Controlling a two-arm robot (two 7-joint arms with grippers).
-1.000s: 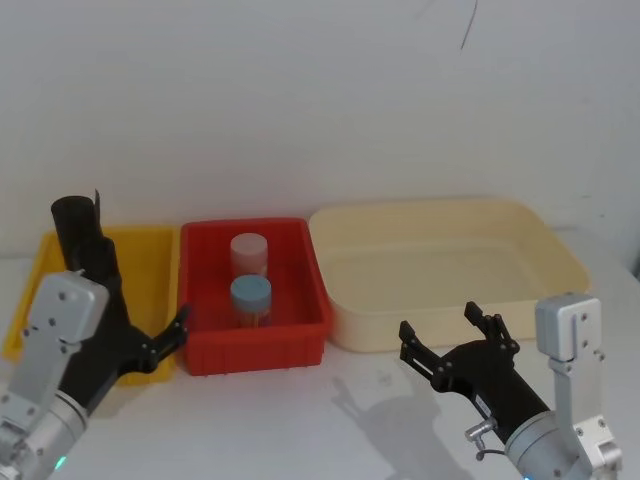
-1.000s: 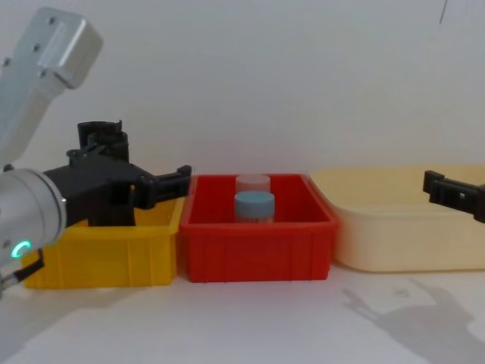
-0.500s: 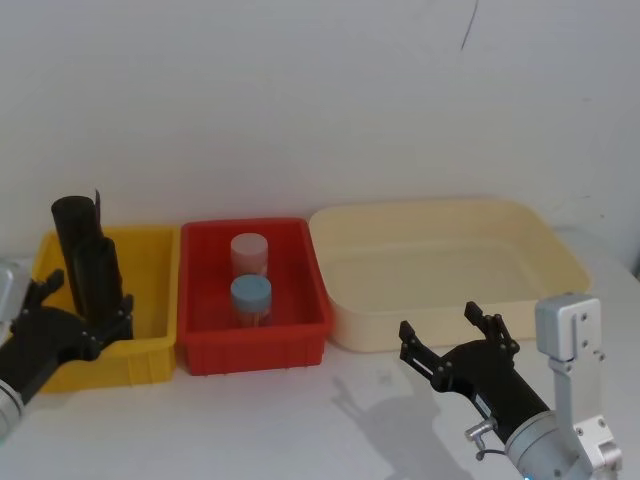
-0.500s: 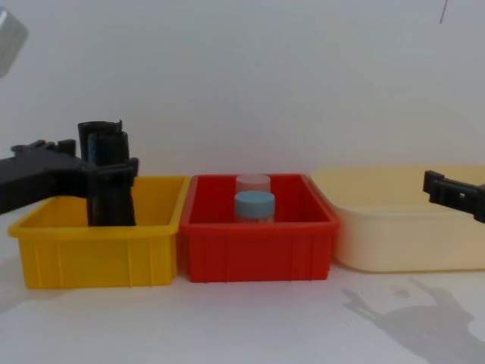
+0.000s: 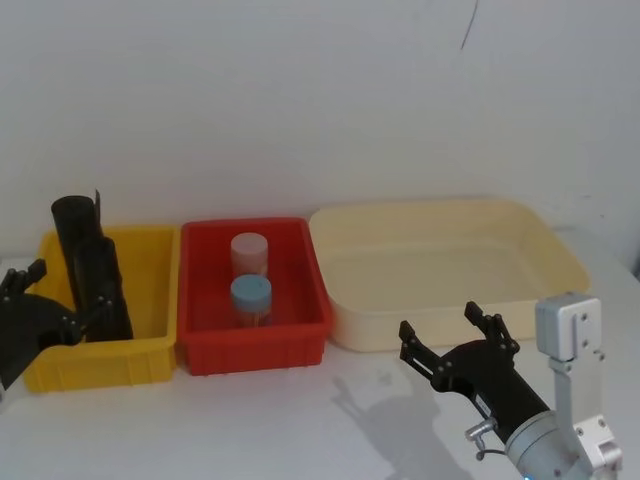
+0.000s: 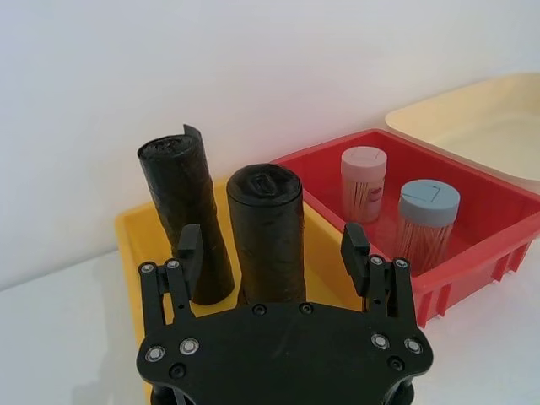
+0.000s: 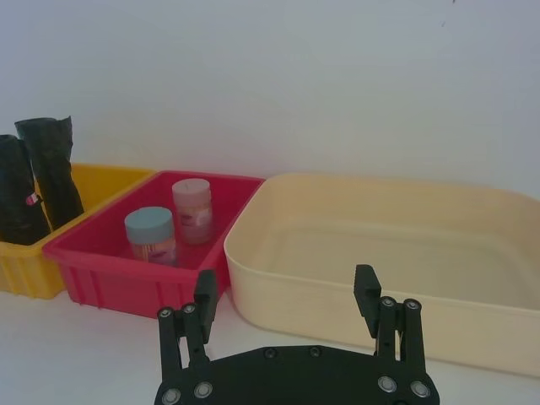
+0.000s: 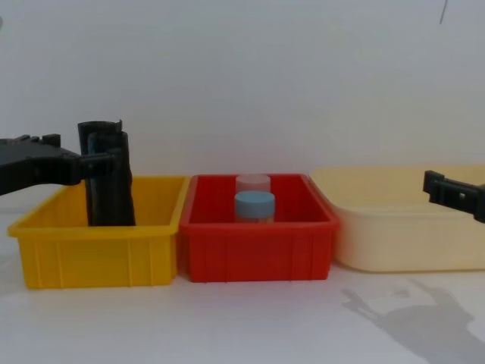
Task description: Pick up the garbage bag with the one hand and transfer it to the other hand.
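Found garbage bag (image 6: pixel 266 224) standing upright inside yellow bin (image 5: pixel 120 360), just beside a second roll (image 6: pixel 181 211). Noted left pincer (image 6: pixel 270 245) spread, near that bin's left front corner; right pincer (image 5: pixel 440 325) spread, well apart from the bin. Judged likely: clipping the bin wall, toppling either roll, pinching the wrong one.

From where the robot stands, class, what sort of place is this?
Probably a robotics test bench: a white table against a blank wall, a yellow bin, red bin and cream tray lined up, and the left gripper and right gripper, both open, above it.
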